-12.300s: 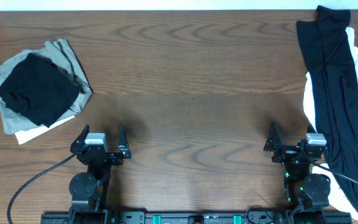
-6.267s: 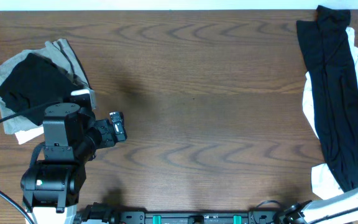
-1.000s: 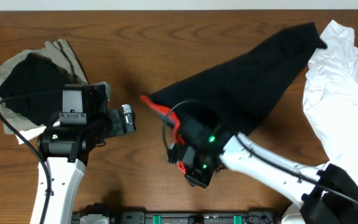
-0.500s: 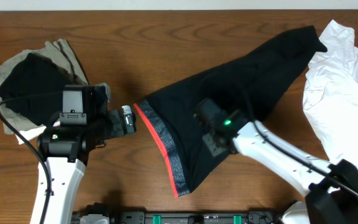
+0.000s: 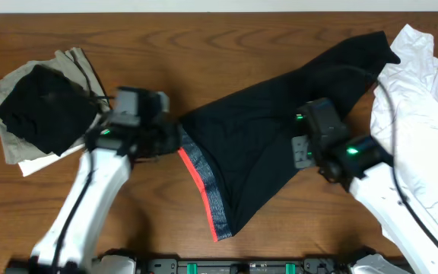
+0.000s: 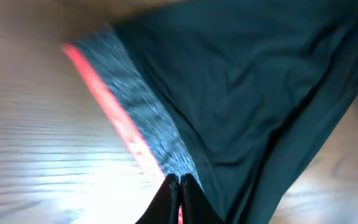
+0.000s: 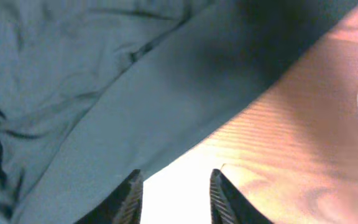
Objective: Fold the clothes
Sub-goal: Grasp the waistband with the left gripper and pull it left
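Your left tool (image 6: 179, 180) was clamped together in the air above the leggings' grey, coral-edged waistband (image 5: 201, 179); your right tool (image 7: 175, 177) hung with fingers apart over their right edge.

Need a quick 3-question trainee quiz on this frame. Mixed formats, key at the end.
1. True or false: the right gripper is clamped on the white shirt.
2. The trim along the leggings' grey waistband is: A blue, B coral-red, C yellow.
3. Fill in: the left gripper is shut in the air above the leggings' ____.
Key: 1 false, its jaws stand open over the leggings' edge; 2 B; 3 waistband.
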Available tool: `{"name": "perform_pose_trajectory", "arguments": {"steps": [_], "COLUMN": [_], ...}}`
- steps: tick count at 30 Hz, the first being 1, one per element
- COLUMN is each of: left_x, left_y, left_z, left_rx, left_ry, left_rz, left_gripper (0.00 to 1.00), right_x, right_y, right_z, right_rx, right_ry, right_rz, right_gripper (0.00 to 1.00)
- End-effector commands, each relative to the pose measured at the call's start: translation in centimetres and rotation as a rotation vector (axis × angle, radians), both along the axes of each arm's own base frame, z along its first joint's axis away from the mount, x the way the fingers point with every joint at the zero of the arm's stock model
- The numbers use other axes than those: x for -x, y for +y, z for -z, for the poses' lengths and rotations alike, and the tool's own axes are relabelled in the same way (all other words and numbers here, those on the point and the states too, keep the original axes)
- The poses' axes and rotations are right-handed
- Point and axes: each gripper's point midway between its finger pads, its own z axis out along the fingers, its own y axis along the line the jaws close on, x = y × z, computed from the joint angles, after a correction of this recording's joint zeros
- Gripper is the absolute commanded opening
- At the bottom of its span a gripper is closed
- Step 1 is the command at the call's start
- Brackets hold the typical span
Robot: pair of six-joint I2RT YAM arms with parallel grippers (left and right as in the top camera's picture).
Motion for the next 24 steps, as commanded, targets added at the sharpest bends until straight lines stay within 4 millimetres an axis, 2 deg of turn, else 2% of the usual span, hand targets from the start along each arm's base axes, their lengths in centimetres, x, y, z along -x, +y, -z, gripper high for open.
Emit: {"name": "perform_pose_trajectory", "arguments": {"steps": [1,7,13,19,24], "left_x": [0.6,3.0,3.9,2.7,0.2], "left_y": [-2.5,-4.2,-3.9,-2.1,1.1], "left_z": [2.5,8.3,11.6,13.6,15.1], "left_rx": [0.003,-0.045,-0.087,-0.139,-0.107], "left_ry": [0.093,0.325,0.440,0.430,0.419], "left_rz": [0.061,0.051,0.011,-0.032,-0.151], "left_gripper": [0.06,0.06,0.06,0.07,0.06], "right_x": [-0.3,0.6,0.7,0.9,1.6], "right_y": [-1.5,-3.4,-3.6,-3.6,-3.9], "right_z": [-1.7,-1.5,-1.4,-1.3,-1.0], "right_rx": [-0.021,-0.004,0.000,0.003,0.015], "right_ry": [-0.046,-0.009,-0.001,0.007,0.038], "right_rz": [0.077,0.128,0.134,0.134,0.134], "right_gripper": [0.38,0.38,0.38,0.38,0.39]}}
